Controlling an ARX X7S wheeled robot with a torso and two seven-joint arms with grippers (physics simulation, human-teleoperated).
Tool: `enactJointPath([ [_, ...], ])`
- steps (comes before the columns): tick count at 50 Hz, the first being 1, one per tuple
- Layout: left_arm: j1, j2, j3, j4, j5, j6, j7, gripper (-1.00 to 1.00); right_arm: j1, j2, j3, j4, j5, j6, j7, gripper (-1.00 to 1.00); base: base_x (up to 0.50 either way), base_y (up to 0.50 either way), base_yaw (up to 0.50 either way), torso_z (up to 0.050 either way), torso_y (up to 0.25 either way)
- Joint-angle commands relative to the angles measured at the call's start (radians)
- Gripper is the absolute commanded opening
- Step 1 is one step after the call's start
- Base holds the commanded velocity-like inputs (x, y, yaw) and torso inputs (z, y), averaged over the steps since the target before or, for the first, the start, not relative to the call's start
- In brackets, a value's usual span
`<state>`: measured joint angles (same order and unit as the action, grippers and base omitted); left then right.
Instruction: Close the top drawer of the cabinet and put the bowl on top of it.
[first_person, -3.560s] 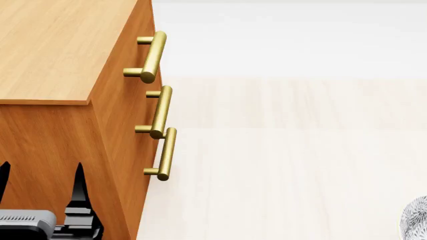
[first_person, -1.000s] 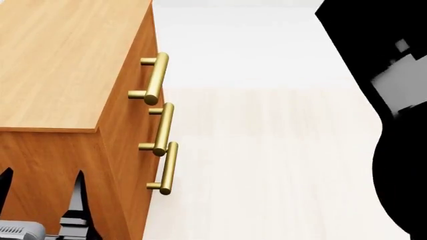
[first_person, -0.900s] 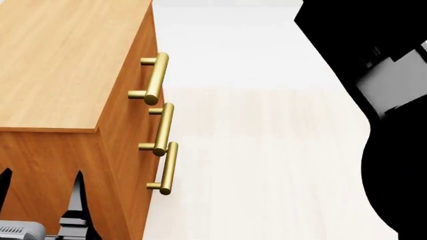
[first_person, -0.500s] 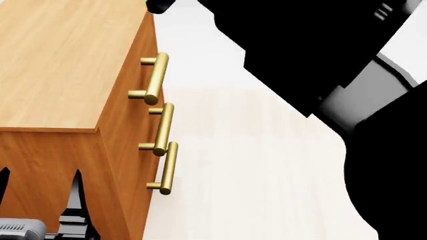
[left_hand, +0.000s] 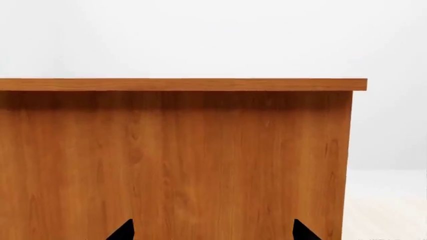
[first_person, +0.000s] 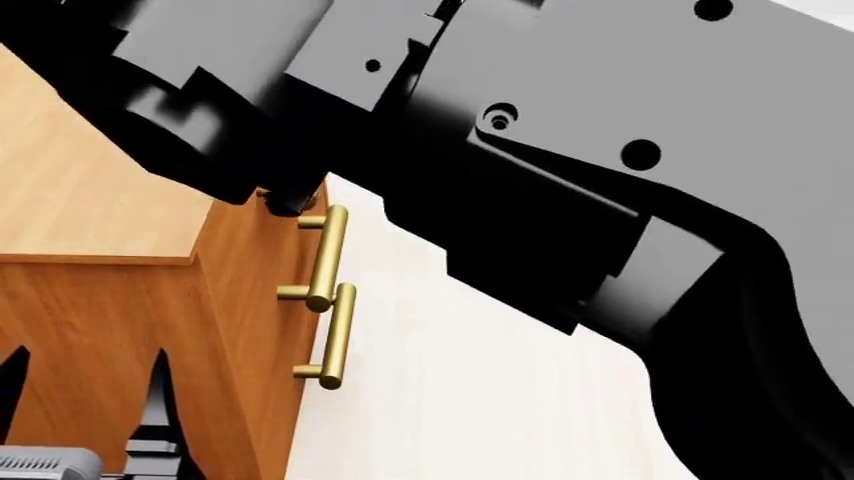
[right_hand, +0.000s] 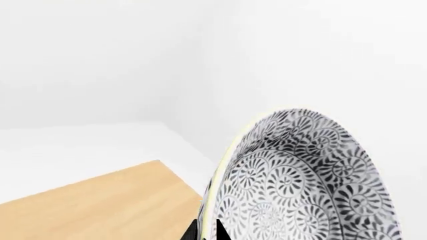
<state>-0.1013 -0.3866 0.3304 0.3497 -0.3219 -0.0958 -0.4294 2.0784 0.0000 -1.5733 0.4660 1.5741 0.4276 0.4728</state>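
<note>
Item: bowl (right_hand: 300, 180), patterned, clamped at its rim in the right tool (right_hand: 207, 231), carried tilted above and beside the cabinet (first_person: 94, 200) top.
Left tool (first_person: 87, 385): tips apart, empty, facing the cabinet side.
Top drawer: hidden behind the right arm (first_person: 534, 150); closure cannot be told.
Risks: rim grip on a tilted bowl may slip; the arm blocks the head view, so release near the edge could drop it to the floor (first_person: 467, 400).

right arm (first_person: 534, 170) above the cabinet (first_person: 94, 220), bowl (right_hand: 300, 180) beyond cabinet top edge
</note>
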Motion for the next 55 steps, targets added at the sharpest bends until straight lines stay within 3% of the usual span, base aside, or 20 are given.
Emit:
enactJointPath([
  [1, -0.014, -0.005, 0.003, 0.028, -0.016, -0.039, -0.008, 1.0, -0.085, 0.0, 0.007, -0.013, -0.121, 0.012, -0.053, -1.0, 0.0, 0.0, 0.0, 0.0, 0.0],
  [31, -0.028, 0.0, 0.008, 0.003, -0.026, -0.028, -0.004, 1.0, -0.246, 0.0, 0.011, -0.059, -0.226, 0.031, -0.093, -1.0, 0.0, 0.0, 0.0, 0.0, 0.001],
  [43, -0.026, -0.005, 0.006, 0.017, -0.032, -0.035, -0.011, 1.0, -0.254, 0.0, 0.012, -0.086, -0.24, 0.046, -0.123, -1.0, 0.0, 0.0, 0.0, 0.0, 0.001],
  [45, -0.024, -0.005, 0.006, 0.016, -0.03, -0.033, -0.012, 1.0, -0.249, 0.0, 0.011, -0.103, -0.234, 0.063, -0.192, -1.0, 0.0, 0.0, 0.0, 0.0, 0.0],
  [55, -0.025, -0.002, 0.013, 0.011, -0.028, -0.027, -0.011, 1.0, -0.258, 0.0, 0.014, -0.108, -0.271, 0.124, -0.159, -1.0, 0.0, 0.0, 0.0, 0.0, 0.0],
])
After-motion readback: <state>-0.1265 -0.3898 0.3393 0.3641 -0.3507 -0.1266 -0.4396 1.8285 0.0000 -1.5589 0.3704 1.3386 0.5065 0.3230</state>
